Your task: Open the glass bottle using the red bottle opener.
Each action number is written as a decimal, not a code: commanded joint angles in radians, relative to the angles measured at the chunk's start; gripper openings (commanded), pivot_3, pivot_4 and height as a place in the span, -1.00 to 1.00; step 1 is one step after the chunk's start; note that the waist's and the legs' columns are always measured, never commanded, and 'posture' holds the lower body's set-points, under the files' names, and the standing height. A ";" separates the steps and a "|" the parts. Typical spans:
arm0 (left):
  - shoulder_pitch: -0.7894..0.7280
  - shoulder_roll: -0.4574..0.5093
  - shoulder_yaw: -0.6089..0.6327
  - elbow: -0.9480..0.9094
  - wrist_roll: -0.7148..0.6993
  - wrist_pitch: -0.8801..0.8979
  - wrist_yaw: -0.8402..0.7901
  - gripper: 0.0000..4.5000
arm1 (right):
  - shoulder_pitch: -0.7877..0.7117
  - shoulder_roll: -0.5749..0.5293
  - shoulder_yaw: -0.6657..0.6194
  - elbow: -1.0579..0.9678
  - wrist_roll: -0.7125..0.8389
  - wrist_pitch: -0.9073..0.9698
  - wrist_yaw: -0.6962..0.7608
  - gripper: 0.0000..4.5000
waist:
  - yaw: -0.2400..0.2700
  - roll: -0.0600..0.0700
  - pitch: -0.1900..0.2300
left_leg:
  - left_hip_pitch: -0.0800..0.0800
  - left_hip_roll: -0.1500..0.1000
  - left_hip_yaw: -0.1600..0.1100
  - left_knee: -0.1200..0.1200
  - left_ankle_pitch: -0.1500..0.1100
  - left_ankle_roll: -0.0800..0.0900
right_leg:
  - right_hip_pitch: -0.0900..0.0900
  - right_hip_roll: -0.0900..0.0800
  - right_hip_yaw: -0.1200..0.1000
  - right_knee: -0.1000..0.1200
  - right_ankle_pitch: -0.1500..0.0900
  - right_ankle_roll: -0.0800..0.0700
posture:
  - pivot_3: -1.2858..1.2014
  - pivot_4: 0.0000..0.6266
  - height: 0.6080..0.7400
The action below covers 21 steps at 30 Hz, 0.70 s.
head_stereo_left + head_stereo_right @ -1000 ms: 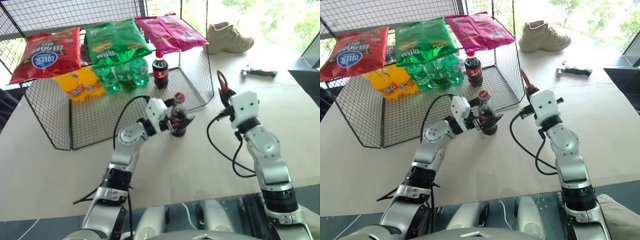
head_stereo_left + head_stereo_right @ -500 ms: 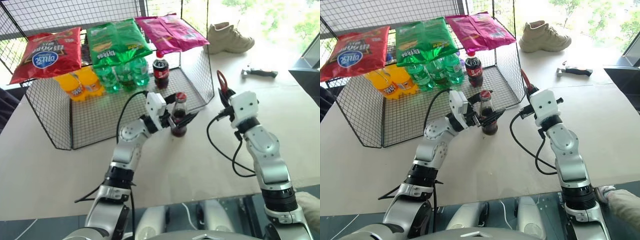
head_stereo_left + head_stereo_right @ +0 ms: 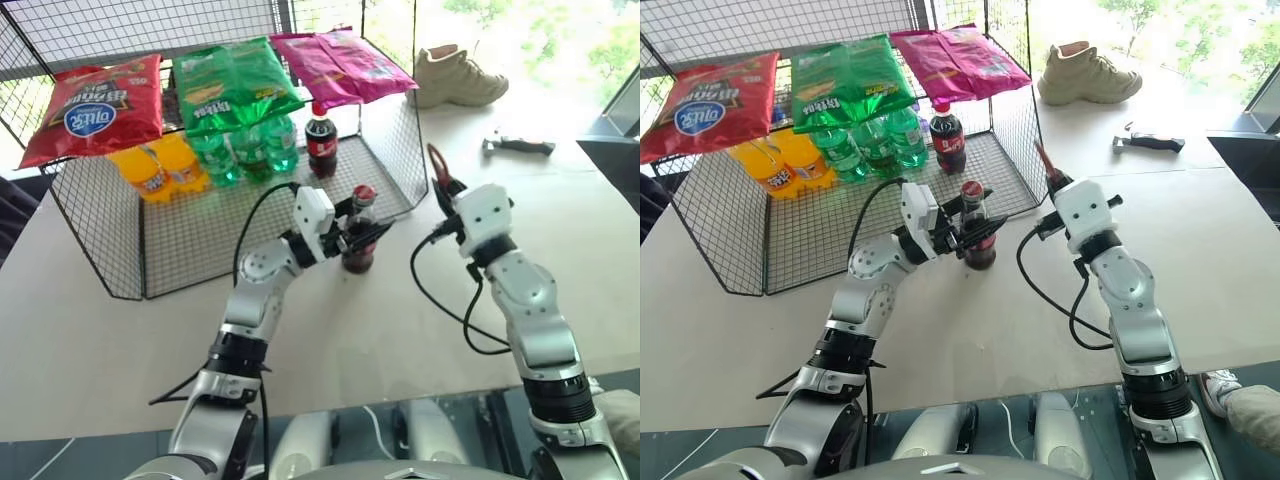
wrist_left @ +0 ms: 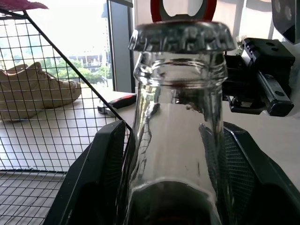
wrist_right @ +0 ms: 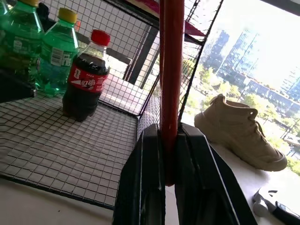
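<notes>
1. Left gripper [image 3: 358, 235]: note its fingers [image 4: 96, 173] flank the glass bottle [image 3: 358, 240] at the neck, touching the glass on both sides.
2. Glass bottle: find it upright on the table [image 3: 400, 320], just outside the wire rack [image 3: 150, 240], cap on.
3. Right gripper [image 3: 447, 192]: note it clamps the red bottle opener [image 5: 171, 79], held upright, apart from the bottle.
</notes>
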 commanded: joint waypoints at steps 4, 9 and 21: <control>-0.003 0.005 -0.015 -0.028 0.025 -0.012 0.010 0.00 | -0.038 -0.044 0.123 -0.036 -0.112 -0.033 0.068 -1.00 | 0.000 0.000 0.000 | 0.000 0.000 0.000 0.000 0.000 0.000 | 0.000 0.000 0.000 0.000 0.000 0.000 | 0.03 -0.52 1.00; 0.005 0.007 -0.030 -0.029 0.039 -0.013 0.011 0.00 | -0.058 -0.091 0.195 -0.019 -0.252 -0.056 0.073 -1.00 | 0.002 0.000 -0.001 | 0.000 0.000 0.000 0.001 0.000 0.000 | 0.001 0.000 0.000 0.000 0.000 0.000 | 0.03 -0.52 1.00; -0.011 0.000 -0.033 -0.005 0.046 -0.022 0.032 0.00 | -0.089 -0.105 0.226 0.046 -0.357 -0.210 0.049 -1.00 | 0.003 0.000 -0.001 | 0.003 0.000 -0.001 0.000 0.000 0.000 | 0.005 0.000 -0.001 -0.001 0.000 0.000 | 0.03 -0.52 1.00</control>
